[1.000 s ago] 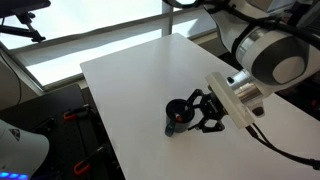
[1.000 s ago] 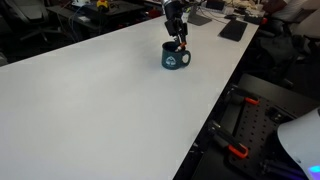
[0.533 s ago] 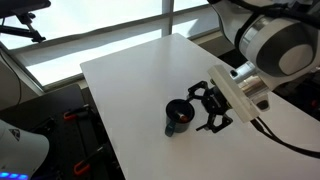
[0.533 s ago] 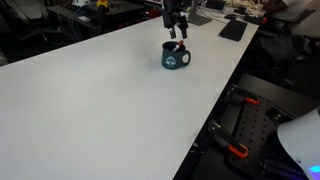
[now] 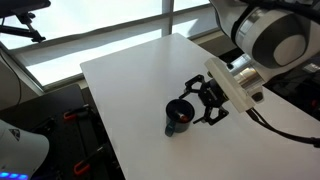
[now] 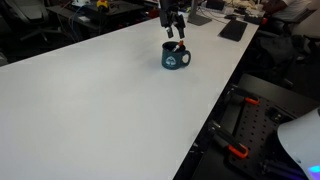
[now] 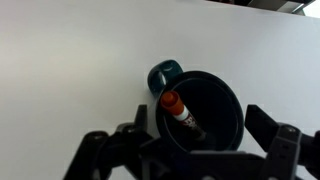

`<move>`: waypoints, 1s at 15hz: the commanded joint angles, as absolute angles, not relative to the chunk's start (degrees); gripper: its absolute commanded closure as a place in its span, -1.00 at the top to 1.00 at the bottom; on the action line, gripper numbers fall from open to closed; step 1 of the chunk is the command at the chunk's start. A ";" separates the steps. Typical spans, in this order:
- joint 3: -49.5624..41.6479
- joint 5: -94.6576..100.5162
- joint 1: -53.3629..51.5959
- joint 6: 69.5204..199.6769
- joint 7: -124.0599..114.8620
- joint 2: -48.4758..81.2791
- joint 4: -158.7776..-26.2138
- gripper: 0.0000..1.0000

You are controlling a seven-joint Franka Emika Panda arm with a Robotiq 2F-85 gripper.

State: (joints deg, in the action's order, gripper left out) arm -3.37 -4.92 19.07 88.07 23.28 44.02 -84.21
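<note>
Nearest: the pincer (image 7: 190, 150) is spread wide and holds nothing, its black fingers (image 7: 95, 150) either side of a round, glossy dark-teal mug (image 7: 228, 105) with a stubby handle. A slim marker (image 7: 181, 112) with an orange cap leans inside the mug, which stands upright on the flat matte white table (image 7: 70, 45), toward its far end in an exterior view (image 6: 176, 57). Versus a second ago, the jaws were roughly half shut low at the mug mouth and are now fully spread and slightly higher; the mug hasn't shifted.
</note>
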 commanded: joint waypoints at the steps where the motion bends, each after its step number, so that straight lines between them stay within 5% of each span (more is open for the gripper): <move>1: -3.09 -5.43 18.70 86.01 22.69 43.55 -84.29 0.90; 4: -3.09 -5.46 18.65 85.17 22.66 44.08 -84.10 0.73; 5: -3.13 -5.56 18.74 84.82 22.53 44.40 -83.86 0.31; 6: -3.18 -5.59 18.78 84.38 22.39 44.63 -83.72 0.38; 7: -3.19 -5.64 18.85 84.09 22.43 44.81 -83.65 0.71; 15: -3.22 -5.91 19.53 82.89 22.72 45.91 -83.23 0.37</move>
State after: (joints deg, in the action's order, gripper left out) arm -3.31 -4.99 19.17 84.92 23.26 45.67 -84.22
